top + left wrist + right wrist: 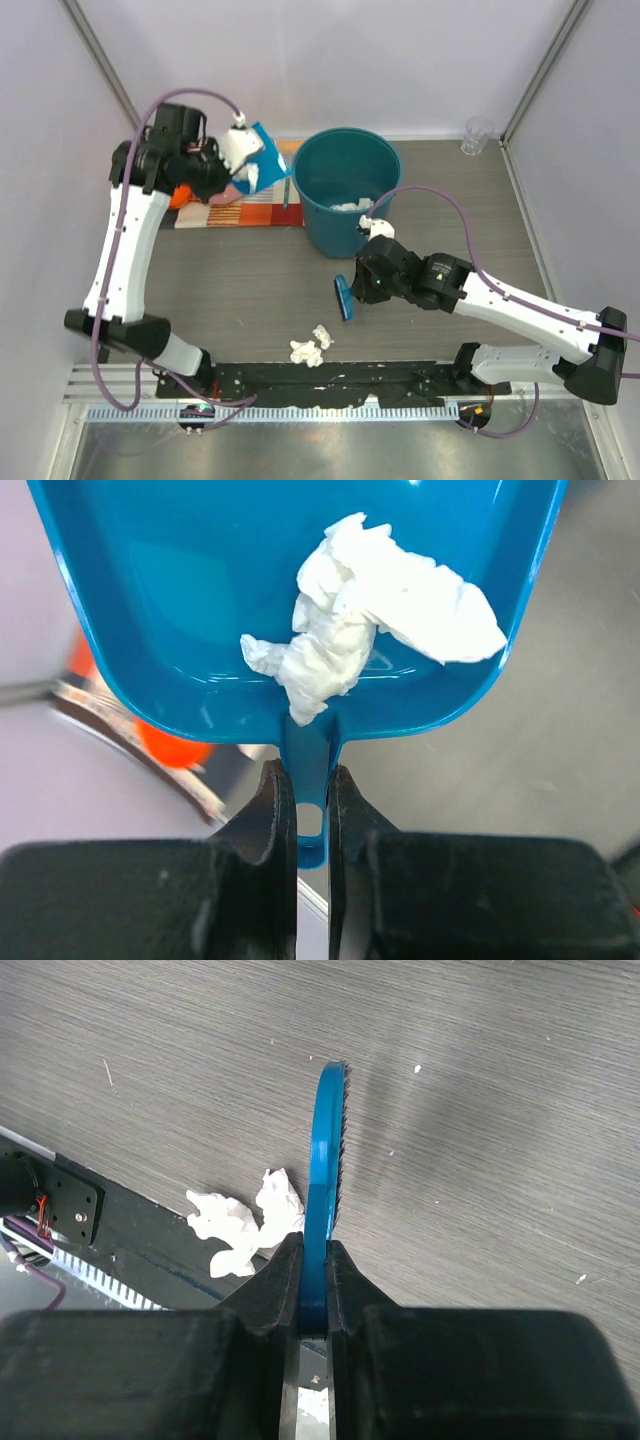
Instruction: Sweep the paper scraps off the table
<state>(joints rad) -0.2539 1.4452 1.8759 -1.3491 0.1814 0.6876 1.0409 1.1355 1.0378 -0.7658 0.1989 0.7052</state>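
Note:
My left gripper point(232, 168) is shut on the handle of a blue dustpan point(262, 152), held raised at the back left just left of the teal bucket point(345, 190). In the left wrist view my left gripper point(311, 790) grips the dustpan point(200, 600), and a crumpled white paper scrap point(370, 610) lies in it. My right gripper point(360, 286) is shut on a blue brush point(344, 298) above the table point(250, 280). Two paper scraps point(311, 346) lie near the front edge; they also show left of the brush point(323, 1190) in the right wrist view point(240, 1222).
The bucket holds white paper at its bottom point(348, 205). A striped multicoloured placemat point(255, 210) lies under the dustpan, with an orange object point(180, 195) at its left. A clear glass point(477, 134) stands at the back right. A black metal rail point(330, 378) runs along the front edge.

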